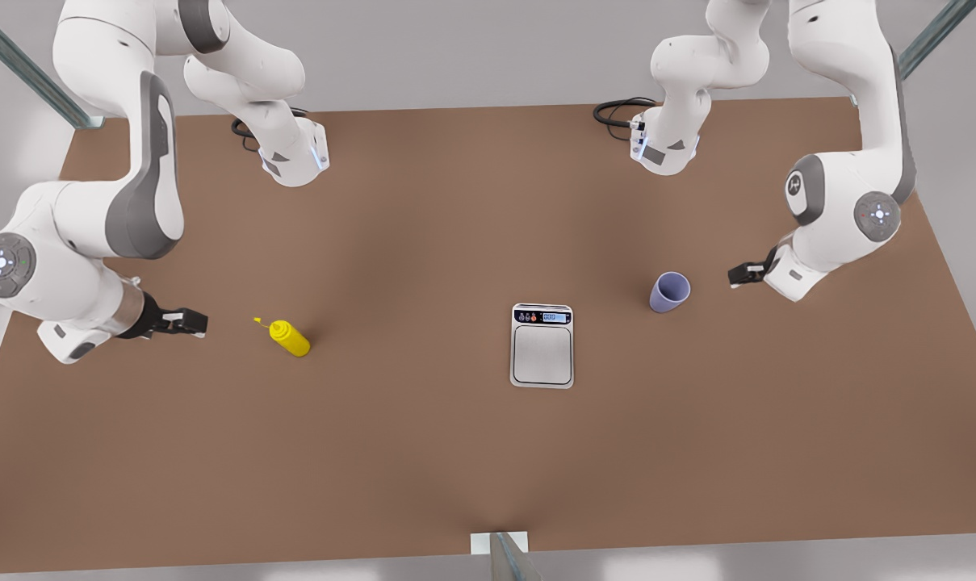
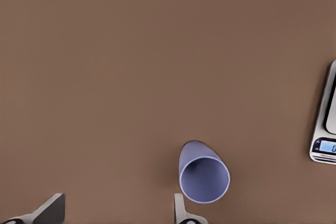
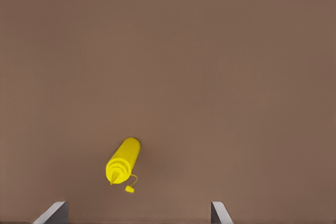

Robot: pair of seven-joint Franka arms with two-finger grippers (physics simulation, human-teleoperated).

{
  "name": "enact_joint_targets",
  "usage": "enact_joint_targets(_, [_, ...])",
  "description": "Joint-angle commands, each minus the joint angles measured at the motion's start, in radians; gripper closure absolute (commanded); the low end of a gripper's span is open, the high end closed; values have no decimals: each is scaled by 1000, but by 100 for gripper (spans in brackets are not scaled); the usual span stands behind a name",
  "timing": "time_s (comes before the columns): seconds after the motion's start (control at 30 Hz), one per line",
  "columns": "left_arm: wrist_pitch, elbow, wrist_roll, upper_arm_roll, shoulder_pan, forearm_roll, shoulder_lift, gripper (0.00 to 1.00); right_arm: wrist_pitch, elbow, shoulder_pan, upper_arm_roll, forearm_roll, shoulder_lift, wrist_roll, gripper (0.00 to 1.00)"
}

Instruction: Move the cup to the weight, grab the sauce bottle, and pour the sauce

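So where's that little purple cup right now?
In the front view the cup stands on the table, right of the scale, just left of the left gripper.

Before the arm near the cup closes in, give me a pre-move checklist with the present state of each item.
1. Left gripper open: ok; its fingers stand apart in the left wrist view.
2. Left gripper empty: ok; nothing sits between the fingers.
3. Cup upright and free: ok; it stands on the table, mouth up, untouched.
4. Weight platform bare: ok.
5. Path from cup to weight: ok; bare table between them.
6. Right gripper waiting open beside the sauce bottle: ok; bottle upright, untouched.
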Motion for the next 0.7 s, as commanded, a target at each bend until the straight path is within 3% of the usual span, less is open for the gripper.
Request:
enact_joint_targets(0.0, [7,-9,-4,1,-38,1,-1,0,2,0,1,0,1,3,0,0])
enact_joint_targets(0.17, [203,-219,-34,-2,-78,1,-50,0,6,-15,6,2,17,6,0,0])
enact_joint_targets(0.47, [334,-300,-108,-2,-156,-1,-10,0,12,-17,7,2,16,25,0,0])
enact_joint_targets(0.67, [341,-320,-105,7,-156,2,-6,10,12,-15,10,2,16,29,0,0])
